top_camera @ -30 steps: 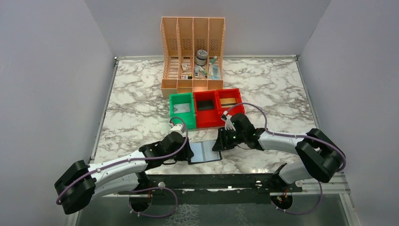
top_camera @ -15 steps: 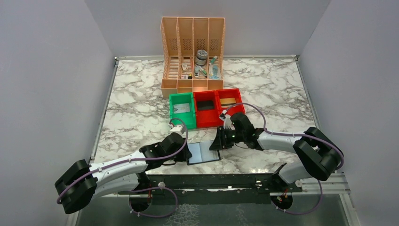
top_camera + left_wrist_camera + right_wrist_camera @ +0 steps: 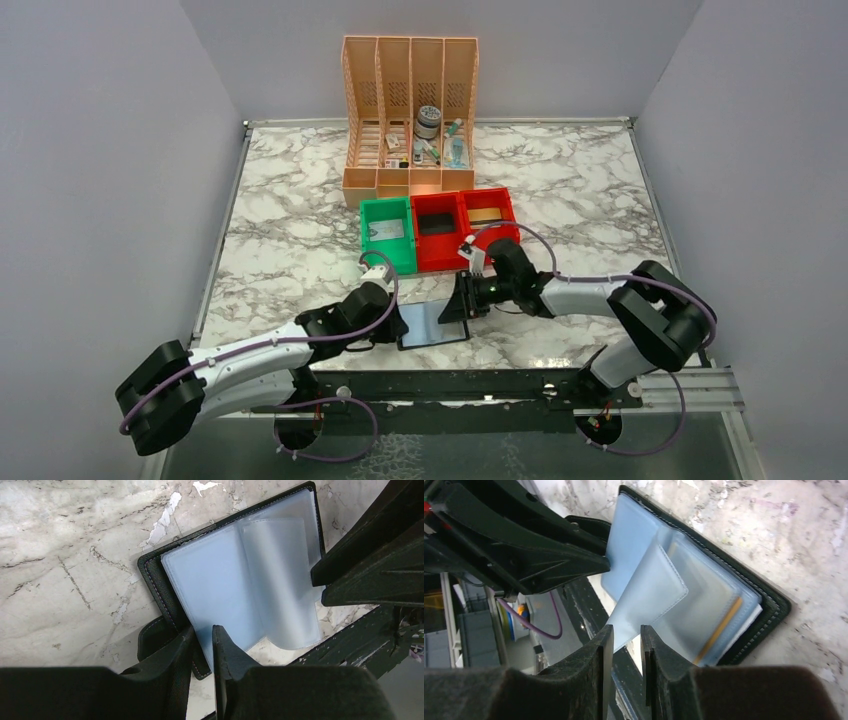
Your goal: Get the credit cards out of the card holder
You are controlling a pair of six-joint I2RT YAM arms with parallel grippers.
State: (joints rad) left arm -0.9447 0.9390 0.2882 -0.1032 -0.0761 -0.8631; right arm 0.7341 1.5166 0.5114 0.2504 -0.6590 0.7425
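Observation:
The black card holder (image 3: 432,324) lies open on the marble near the front edge, its pale blue lining up. My left gripper (image 3: 399,326) is shut on its left cover's near edge (image 3: 202,641). My right gripper (image 3: 456,309) hovers over its right half with a narrow gap between the jaws. The corner of a raised clear sleeve (image 3: 650,591) reaches into that gap (image 3: 624,639). A tan card edge (image 3: 720,629) and a pale card edge (image 3: 753,616) show inside the right-hand sleeves. A tan card (image 3: 486,215), a dark card (image 3: 436,224) and a pale card (image 3: 388,230) lie in the bins.
A green bin (image 3: 372,242) and a red double bin (image 3: 441,256) stand just behind the holder. A tan file rack (image 3: 409,178) with small items stands further back. A black rail (image 3: 480,383) runs along the table's front edge.
My right gripper has moved left over the holder's right half. The holder has shifted slightly left. My left gripper has just closed.

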